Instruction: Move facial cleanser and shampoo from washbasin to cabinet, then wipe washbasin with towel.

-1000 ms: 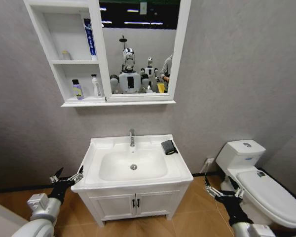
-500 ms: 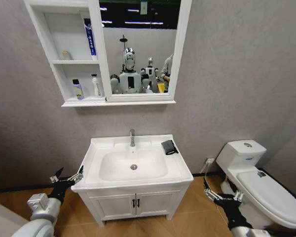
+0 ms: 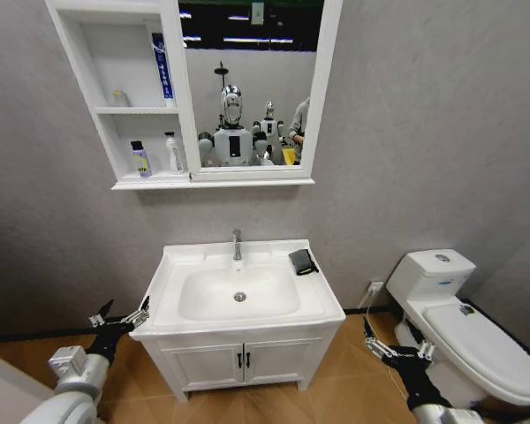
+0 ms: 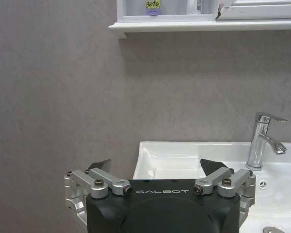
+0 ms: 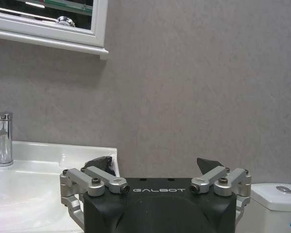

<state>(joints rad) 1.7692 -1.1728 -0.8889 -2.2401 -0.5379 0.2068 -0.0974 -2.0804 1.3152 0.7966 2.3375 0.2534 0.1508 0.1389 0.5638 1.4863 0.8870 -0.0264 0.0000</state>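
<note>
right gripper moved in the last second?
Yes. The right gripper has dropped slightly lower and a touch leftward against the toilet, beside the washbasin.

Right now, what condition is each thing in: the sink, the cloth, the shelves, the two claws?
washbasin: bowl bare, no bottles on its top
faucet: no water running
towel: folded, lying on the washbasin's back right corner
cabinet: open shelves holding bottles and a tube
left claw: open, low beside the washbasin
right claw: open, low near the toilet
</note>
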